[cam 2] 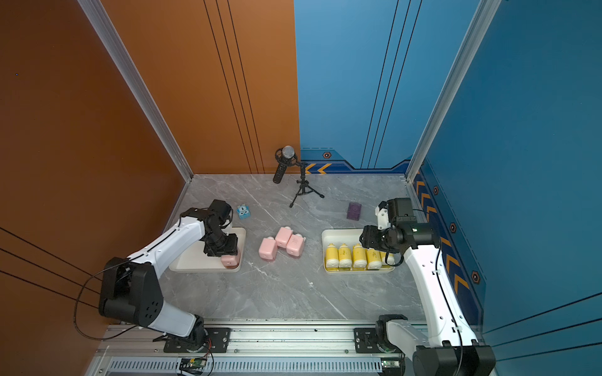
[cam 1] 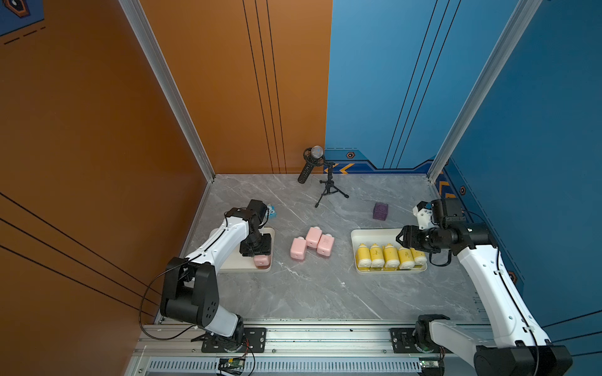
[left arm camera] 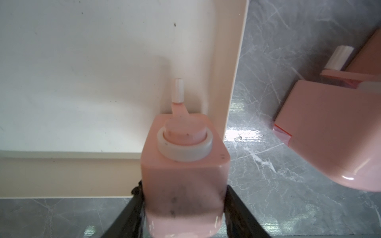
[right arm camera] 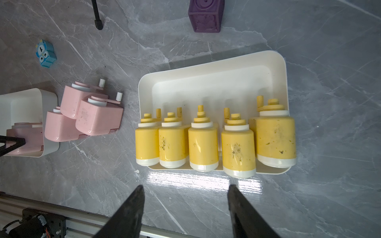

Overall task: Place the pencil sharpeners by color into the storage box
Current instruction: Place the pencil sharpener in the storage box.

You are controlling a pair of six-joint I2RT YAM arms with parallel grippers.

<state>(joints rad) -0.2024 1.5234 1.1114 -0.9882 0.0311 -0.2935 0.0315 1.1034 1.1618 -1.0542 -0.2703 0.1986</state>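
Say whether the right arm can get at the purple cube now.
Probably yes: the right gripper is open and empty, and the purple cube stands alone, with nothing over or beside it.

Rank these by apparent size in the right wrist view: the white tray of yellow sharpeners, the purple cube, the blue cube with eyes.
Largest: white tray.
Next: purple cube, even though the picture's edge crops it.
Smallest: blue cube.
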